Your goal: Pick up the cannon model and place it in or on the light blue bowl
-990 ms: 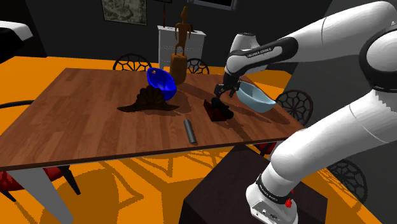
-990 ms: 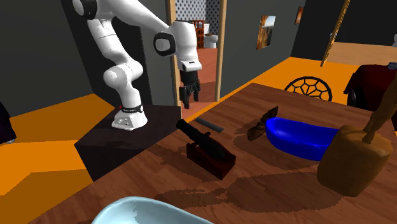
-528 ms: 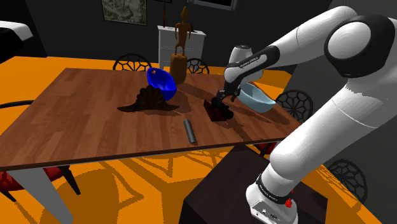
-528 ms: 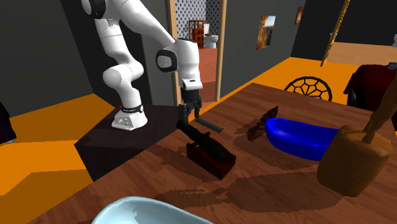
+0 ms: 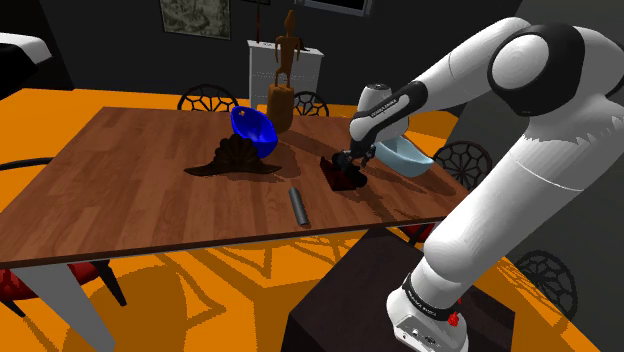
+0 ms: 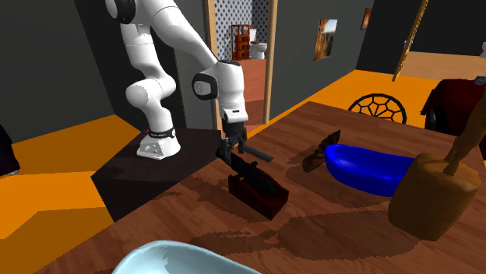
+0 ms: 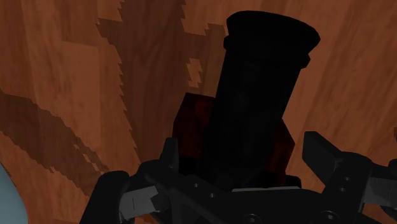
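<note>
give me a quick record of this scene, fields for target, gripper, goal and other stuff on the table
target: cannon model, dark barrel on reddish base, on the table
gripper state: gripper open, fingers either side of the barrel, not clasping it
goal: light blue bowl, to the shoulder view's right of the cannon
other items: dark blue bowl, dark cylinder, wooden figure

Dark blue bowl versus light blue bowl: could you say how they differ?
The dark blue bowl is deep-coloured, the light blue bowl pale. The dark blue bowl sits by the wooden statue, the light blue bowl near the cannon model. Both rest on the table.
</note>
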{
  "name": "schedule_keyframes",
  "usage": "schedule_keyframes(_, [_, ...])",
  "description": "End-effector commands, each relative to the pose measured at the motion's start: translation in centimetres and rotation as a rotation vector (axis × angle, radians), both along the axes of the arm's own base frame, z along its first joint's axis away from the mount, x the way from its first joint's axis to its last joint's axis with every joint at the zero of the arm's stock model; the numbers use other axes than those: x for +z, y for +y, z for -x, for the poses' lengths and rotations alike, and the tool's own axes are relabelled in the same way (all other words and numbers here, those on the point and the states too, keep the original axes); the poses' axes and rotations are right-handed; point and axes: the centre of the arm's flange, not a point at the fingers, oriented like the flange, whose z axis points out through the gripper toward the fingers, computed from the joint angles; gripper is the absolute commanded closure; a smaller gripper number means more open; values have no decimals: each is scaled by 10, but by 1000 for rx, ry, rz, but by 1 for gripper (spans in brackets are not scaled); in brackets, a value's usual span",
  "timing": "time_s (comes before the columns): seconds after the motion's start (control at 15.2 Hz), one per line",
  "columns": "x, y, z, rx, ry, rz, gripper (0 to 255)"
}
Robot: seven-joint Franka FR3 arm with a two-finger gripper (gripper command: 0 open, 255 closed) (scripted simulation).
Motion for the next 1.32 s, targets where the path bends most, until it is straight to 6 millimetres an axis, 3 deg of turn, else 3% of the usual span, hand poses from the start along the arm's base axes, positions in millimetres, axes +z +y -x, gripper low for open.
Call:
schedule_keyframes(0.0, [-2, 0, 0, 0, -1, 0, 0])
schedule_keyframes(0.33, [-2, 0, 0, 0, 0, 0, 0])
schedule_keyframes(0.4, [-2, 0, 0, 0, 0, 0, 255])
schedule_keyframes(0.99, [-2, 0, 0, 0, -1, 0, 255])
schedule_keyframes(1.25, [19, 0, 0, 0, -1, 0, 255])
